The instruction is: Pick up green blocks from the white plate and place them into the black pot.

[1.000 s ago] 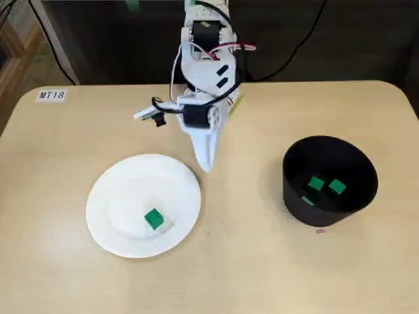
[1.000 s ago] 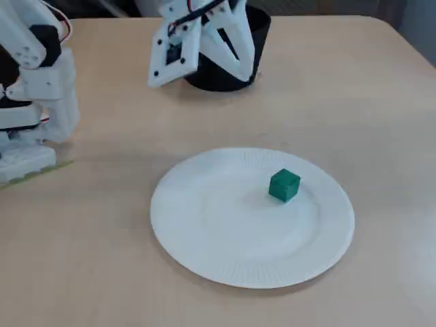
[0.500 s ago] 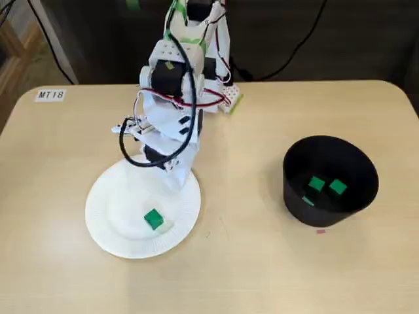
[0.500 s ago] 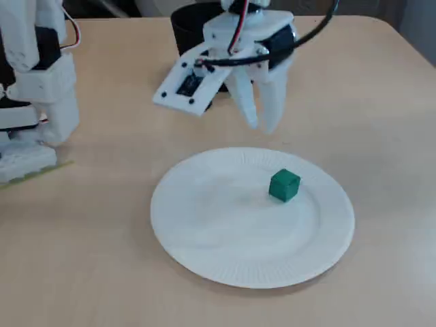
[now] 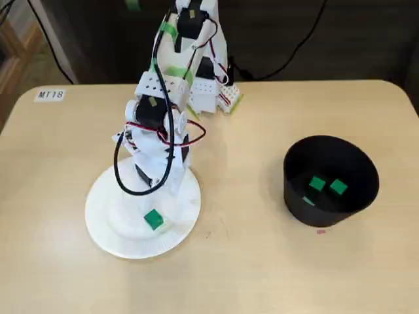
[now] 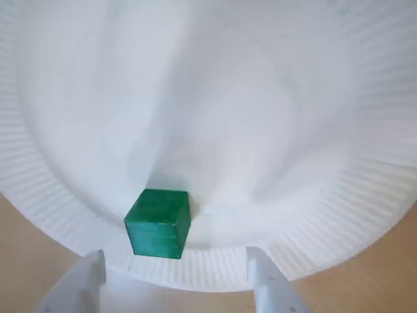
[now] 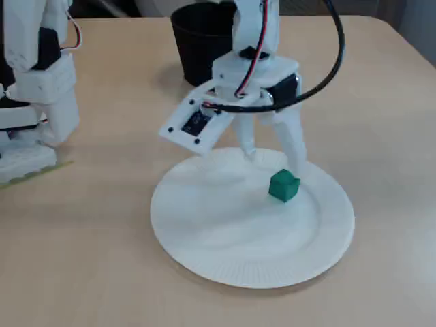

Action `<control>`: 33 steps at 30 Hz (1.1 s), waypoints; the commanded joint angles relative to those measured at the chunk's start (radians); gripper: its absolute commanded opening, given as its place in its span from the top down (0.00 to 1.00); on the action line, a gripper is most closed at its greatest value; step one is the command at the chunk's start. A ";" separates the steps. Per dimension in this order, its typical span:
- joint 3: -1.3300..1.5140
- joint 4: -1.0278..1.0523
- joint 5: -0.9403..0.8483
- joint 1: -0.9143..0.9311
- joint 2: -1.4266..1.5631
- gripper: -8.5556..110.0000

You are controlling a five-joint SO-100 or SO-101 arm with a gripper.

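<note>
The green block (image 6: 158, 223) is a small, matte, dark-green cube. It rests on the white plate (image 7: 204, 255) near the rim. The fingers (image 7: 295, 146) stand spread apart and empty, just beside the block. The black pot (image 5: 296, 196) on the surface holds further green blocks (image 5: 317, 184). The wrist view shows only the fingertips, cut off at the bottom edge. In a fixed view, the arm (image 7: 253, 41) partly hides the pot.

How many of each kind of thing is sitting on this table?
Green blocks: 3 (one block on the plate, two blocks in the pot; a green sliver there may be a fourth)
Plates: 1
Pots: 1
Robot arm: 1
Total: 6
</note>
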 commanded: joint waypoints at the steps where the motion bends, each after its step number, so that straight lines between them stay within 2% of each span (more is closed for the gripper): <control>1: -0.043 -0.063 -0.025 0.008 -0.011 0.64; 9: -0.156 -0.060 -0.098 0.041 -0.114 0.64; 15: -0.408 0.110 -0.115 0.052 -0.268 0.71; 25: -0.428 0.132 -0.107 0.049 -0.310 0.79; 33: -0.439 0.106 -0.114 0.057 -0.331 0.95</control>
